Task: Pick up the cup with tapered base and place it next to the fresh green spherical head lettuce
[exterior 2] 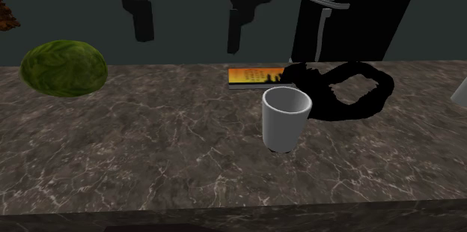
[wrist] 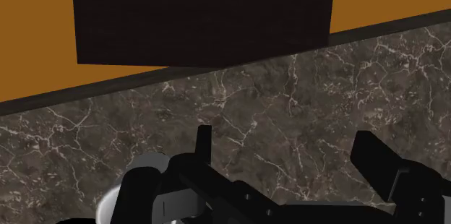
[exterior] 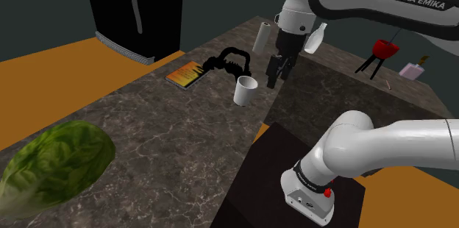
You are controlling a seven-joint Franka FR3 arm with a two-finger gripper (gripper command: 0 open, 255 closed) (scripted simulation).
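Shoulder view: arm arched over marbled tabletop [exterior: 162, 138]; gripper [exterior: 274, 79] hung pointing down, just beside white tapered cup [exterior: 245, 90]. Leafy green lettuce [exterior: 55, 164] lay well apart.
Second exterior view: fingers [exterior 2: 142, 22] seen spread, empty.
Wrist view: cup rim glimpsed beside one finger.

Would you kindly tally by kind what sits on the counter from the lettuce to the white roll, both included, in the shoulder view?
Lettuce: 1
Book: 1
Black looped thing: 1
Cup: 1
White roll: 1
Total: 5
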